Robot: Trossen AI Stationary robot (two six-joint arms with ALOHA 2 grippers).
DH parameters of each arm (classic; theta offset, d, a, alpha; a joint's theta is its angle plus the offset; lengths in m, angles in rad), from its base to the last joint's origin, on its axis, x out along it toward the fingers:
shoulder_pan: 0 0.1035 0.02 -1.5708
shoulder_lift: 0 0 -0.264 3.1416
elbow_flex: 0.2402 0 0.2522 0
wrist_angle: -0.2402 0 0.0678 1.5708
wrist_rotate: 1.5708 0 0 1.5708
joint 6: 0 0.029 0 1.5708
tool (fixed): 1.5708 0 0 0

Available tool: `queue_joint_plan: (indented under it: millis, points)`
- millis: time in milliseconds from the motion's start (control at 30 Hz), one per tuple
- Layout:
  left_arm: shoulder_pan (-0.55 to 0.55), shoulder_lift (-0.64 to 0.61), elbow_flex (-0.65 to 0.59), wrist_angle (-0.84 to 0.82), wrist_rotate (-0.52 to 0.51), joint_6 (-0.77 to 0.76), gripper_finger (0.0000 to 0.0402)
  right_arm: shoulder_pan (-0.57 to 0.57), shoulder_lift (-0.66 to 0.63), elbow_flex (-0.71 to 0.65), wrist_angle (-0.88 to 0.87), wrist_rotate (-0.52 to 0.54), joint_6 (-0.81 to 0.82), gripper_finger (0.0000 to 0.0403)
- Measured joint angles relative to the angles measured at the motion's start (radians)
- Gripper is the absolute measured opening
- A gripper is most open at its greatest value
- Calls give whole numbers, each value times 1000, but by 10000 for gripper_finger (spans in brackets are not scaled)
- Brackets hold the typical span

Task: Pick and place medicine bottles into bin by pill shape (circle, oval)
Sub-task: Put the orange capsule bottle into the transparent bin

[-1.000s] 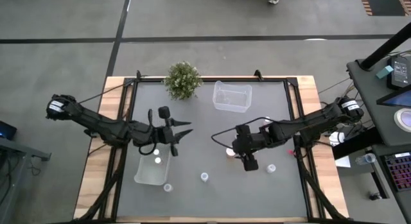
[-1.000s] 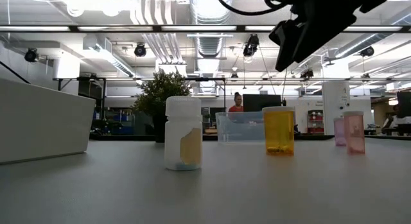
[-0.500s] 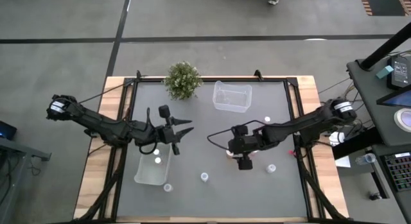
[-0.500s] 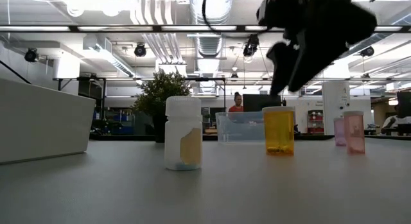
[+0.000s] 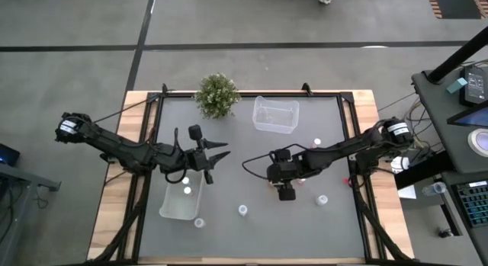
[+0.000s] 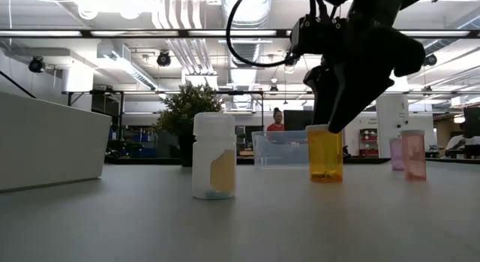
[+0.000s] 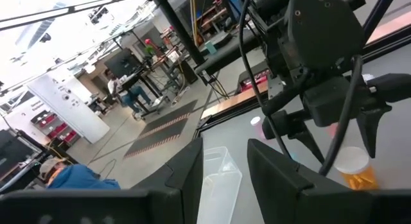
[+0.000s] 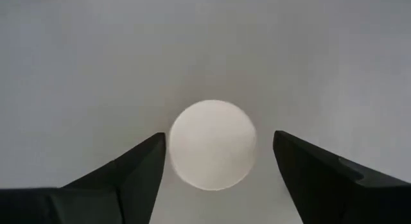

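An orange bottle with a white cap [image 6: 325, 153] stands upright on the grey table, a little right of the middle. My right gripper [image 5: 273, 178] hangs over it, pointing down, open. In the right wrist view its fingers [image 8: 138, 166] stand on either side of the round cap [image 8: 212, 144] with a thin gap on each side. The bottle also shows in the left wrist view [image 7: 352, 166]. My left gripper [image 5: 217, 155] is open and empty, held still above the table by the far end of the white bin [image 5: 181, 201].
A clear bin [image 5: 275, 115] and a green plant [image 5: 216, 94] stand at the far edge. Two bottles [image 5: 187, 190] lie in the white bin. Loose bottles stand near the front [image 5: 243, 210], [image 5: 199, 222] and on the right [image 5: 322, 199], [image 5: 317, 143], with pink ones [image 6: 413, 154].
My right gripper has gone toward the table's left edge and down onto the orange bottle, and its open fingers now stand around the cap. The bottle has stayed where it was.
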Motion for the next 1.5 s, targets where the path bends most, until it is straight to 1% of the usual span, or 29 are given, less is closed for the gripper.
queue_joint_plan:
  millis: [367,500,633,733,867,1000,1100,1200,1367,1433,1500]
  points:
    - [0,0,0,0,-2,1,106,-5,22,-8,48,-29,-11,210]
    - [4,-1,0,8,-2,27,106,-5,17,0,37,-28,-11,208]
    - [10,-3,15,42,-3,104,106,-13,12,37,4,-20,-20,215]
    - [23,-10,23,56,-3,166,106,-33,10,93,-37,-19,-30,215]
    - [56,-13,16,54,8,175,106,-74,9,216,-136,-18,-55,216]
    - [81,-11,2,39,87,163,106,-153,9,361,-252,-17,-80,216]
    - [92,-11,-6,13,140,134,106,-238,11,463,-325,-16,-98,216]
    - [101,-13,-8,-8,153,130,106,-344,23,537,-370,-16,-116,216]
    - [105,-33,-14,-71,177,121,106,-521,54,573,-377,-24,-195,216]
    - [110,-43,-32,-80,227,121,106,-587,74,573,-368,-50,-218,217]
    - [125,-64,-51,-80,293,122,106,-649,103,573,-346,-102,-226,217]
